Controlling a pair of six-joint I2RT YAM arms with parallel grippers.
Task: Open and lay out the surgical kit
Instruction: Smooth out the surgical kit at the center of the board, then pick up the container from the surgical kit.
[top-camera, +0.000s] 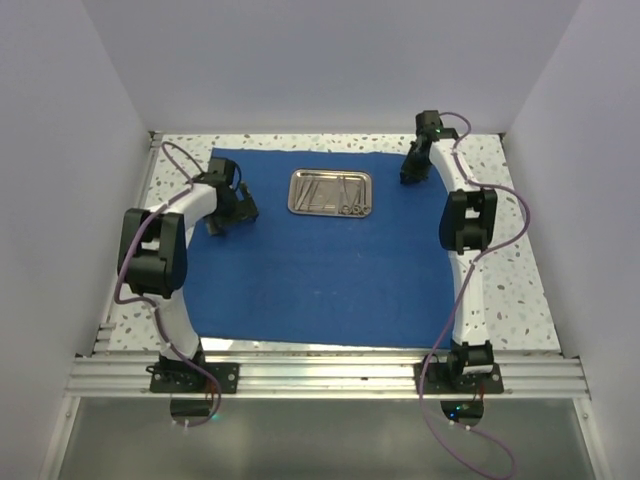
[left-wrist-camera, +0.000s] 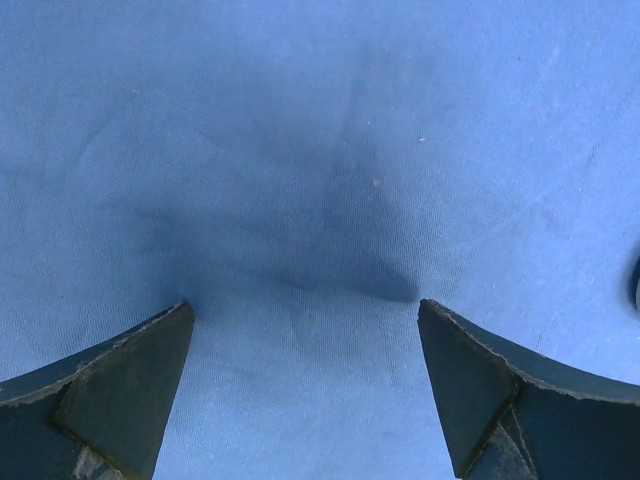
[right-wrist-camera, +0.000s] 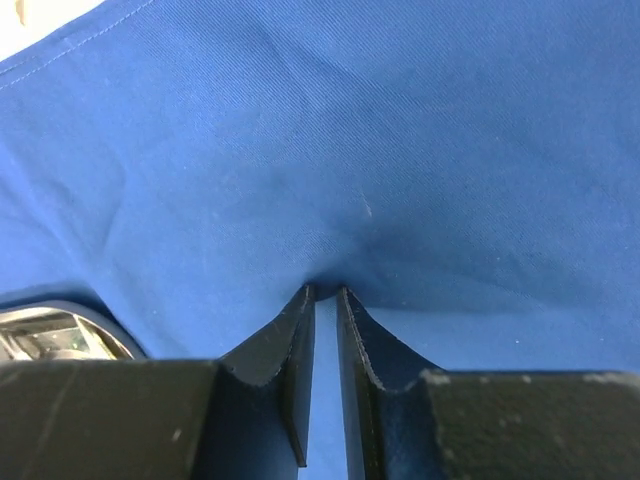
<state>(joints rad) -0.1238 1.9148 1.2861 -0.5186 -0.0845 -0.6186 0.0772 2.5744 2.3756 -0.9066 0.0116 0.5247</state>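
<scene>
The royal-blue cloth (top-camera: 320, 270) lies spread flat over the table. The small steel tray (top-camera: 331, 192) sits on its far middle part and holds several thin silver instruments (top-camera: 345, 195). My left gripper (top-camera: 220, 222) rests low on the cloth to the left of the tray. In the left wrist view (left-wrist-camera: 305, 305) its jaws are wide open with only cloth (left-wrist-camera: 320, 150) between them. My right gripper (top-camera: 410, 175) is to the right of the tray. In the right wrist view (right-wrist-camera: 326, 291) its jaws are nearly together, with the cloth (right-wrist-camera: 380, 150) puckered at their tips. The tray rim (right-wrist-camera: 60, 330) shows at the lower left of that view.
The speckled white tabletop (top-camera: 520, 270) shows around the cloth. Grey enclosure walls (top-camera: 60, 150) stand at the left, back and right. An aluminium rail (top-camera: 320, 375) with both arm bases runs along the near edge. Purple cables (top-camera: 505, 200) loop off both arms.
</scene>
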